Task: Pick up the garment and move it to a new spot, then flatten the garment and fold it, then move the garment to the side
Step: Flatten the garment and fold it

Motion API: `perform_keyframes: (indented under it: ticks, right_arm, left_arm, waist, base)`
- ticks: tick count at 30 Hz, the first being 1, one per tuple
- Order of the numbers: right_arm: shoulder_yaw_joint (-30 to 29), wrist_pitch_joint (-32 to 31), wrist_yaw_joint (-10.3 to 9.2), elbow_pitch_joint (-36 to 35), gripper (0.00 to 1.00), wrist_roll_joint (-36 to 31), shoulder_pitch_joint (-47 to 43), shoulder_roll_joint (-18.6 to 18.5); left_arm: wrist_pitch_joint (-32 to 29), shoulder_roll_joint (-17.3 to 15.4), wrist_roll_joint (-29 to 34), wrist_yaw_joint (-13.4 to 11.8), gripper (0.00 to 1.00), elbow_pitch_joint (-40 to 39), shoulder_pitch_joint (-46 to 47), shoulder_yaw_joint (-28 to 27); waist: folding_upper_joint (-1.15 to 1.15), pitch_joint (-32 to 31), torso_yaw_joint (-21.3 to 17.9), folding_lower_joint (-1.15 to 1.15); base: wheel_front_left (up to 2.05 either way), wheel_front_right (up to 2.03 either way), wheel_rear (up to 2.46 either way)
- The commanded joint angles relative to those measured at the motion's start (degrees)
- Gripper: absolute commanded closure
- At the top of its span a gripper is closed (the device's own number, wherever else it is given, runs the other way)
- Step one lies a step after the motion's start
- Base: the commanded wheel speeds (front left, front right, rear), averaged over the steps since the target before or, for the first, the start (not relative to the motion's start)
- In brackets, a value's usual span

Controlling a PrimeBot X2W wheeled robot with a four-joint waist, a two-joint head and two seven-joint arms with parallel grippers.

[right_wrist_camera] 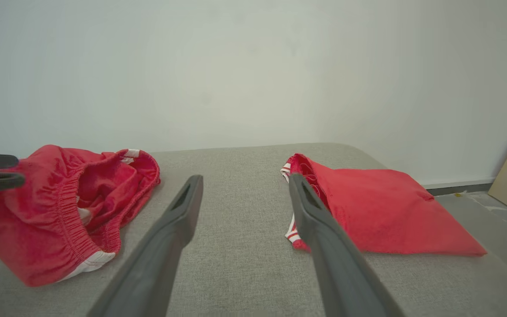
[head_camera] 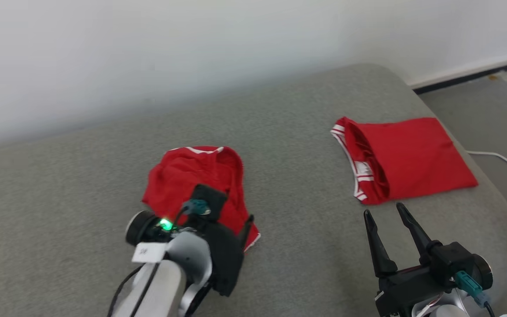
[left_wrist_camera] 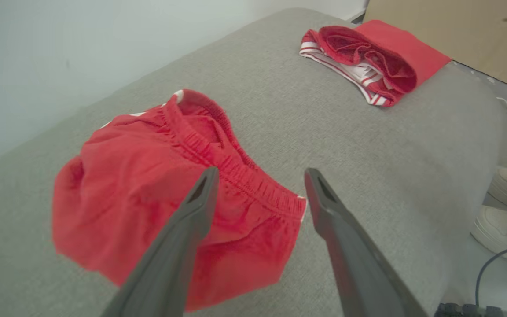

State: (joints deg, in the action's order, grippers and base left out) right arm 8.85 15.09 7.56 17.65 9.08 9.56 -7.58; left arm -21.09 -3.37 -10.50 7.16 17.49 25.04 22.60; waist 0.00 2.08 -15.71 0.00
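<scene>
Left hand (left_wrist_camera: 261,174) sat closest to the cam, both long dark fingers spread wide w/ nothing between them, hanging right over the crumpled red fabric shorts with the elastic waistband (left_wrist_camera: 139,198). Couldn't tell if a fingertip actually touched cloth. Right hand (head_camera: 383,209) was spread too, empty, parked just short of the neatly folded red garment with white striped trim (head_camera: 412,158). That one lay well apart from the shorts, off to the robot's right near the rounded corner.

Imo the shorts were the piece to work on: thin, soft, v. light, zero stiffness, so they'd prob flop and bunch the sec they got lifted. Not fragile, and not likely to slide much on that weave. Best pinch point was prob the gathered waistband, since it's thicker and stood up a bit. One hand at each end would let the rest hang straight.

Both pieces lay on a grey woven padded surface (head_camera: 82,185) that looked soft enough for fingers to press in a little. Plain white wall (head_camera: 148,53) behind it, grey floor (head_camera: 478,105) w/ a thin white cable (head_camera: 482,153) off the right edge, and pale shoes (left_wrist_camera: 497,220) down by the side.
</scene>
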Motion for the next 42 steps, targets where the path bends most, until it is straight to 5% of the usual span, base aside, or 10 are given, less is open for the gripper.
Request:
perform_keyframes:
  ticks: [1, 10, 18, 19, 20, 25, 33, 42]
  right_arm:
    - [0.2, 0.1, -0.14, 0.0, 0.0, 0.1, 0.5, 0.2]
    - [0.8, 0.1, -0.14, -0.7, 0.0, 0.5, 1.5, 1.6]
    - [-0.2, 0.1, -0.14, -1.2, 0.0, 0.2, 0.9, 2.0]
    - [-0.2, 0.1, -0.14, -1.2, 0.0, 0.0, 0.8, 2.1]
    - [-0.4, 0.1, -0.14, -1.2, 0.0, -0.1, 0.8, 2.1]
    - [0.0, 0.1, -0.14, -1.1, 0.0, -0.2, 1.3, 2.0]
    - [1.1, 0.0, -0.14, -0.3, 0.0, 0.0, 1.8, 1.8]
    - [1.0, 0.1, -0.15, 0.7, 0.0, 0.2, 1.9, 1.4]
  left_arm:
    - [-1.0, 0.1, -0.6, 0.3, 0.0, 0.3, 1.0, 0.8]
    - [-9.1, -0.9, 5.5, -2.6, 0.0, 10.9, 7.3, 8.8]
    - [-14.4, -2.5, 8.3, -4.0, 0.03, 20.7, 8.6, 11.4]
    - [-13.7, -2.3, 8.1, -4.1, 0.87, 20.6, 8.7, 11.3]
    - [-12.7, -2.1, 7.8, -4.5, 1.0, 20.3, 8.8, 11.1]
    - [-7.4, -0.9, 5.6, -5.7, 1.0, 18.3, 10.2, 10.0]
    - [10.3, 0.5, -3.5, -8.1, 1.0, 7.6, 17.2, 10.4]
    - [24.7, 0.4, -14.2, -15.9, 1.0, -1.2, 24.7, 14.9]
  waist:
    - [0.0, 2.4, -4.4, 0.0]
    - [0.0, 5.7, -9.8, 0.0]
    - [0.0, 7.0, -9.3, 0.0]
    - [0.0, 7.0, -8.9, 0.0]
    - [0.0, 7.0, -8.4, 0.0]
    - [0.0, 6.9, -6.7, 0.0]
    - [0.0, 5.7, -3.7, 0.0]
    - [0.0, 4.4, -0.4, 0.0]
  base:
    - [0.0, 0.0, 0.0]
    - [0.0, 0.0, 0.0]
    - [0.0, 0.0, 0.0]
    - [0.0, 0.0, 0.0]
    - [0.0, 0.0, 0.0]
    - [0.0, 0.0, 0.0]
    - [0.0, 0.0, 0.0]
    - [0.0, 0.0, 0.0]
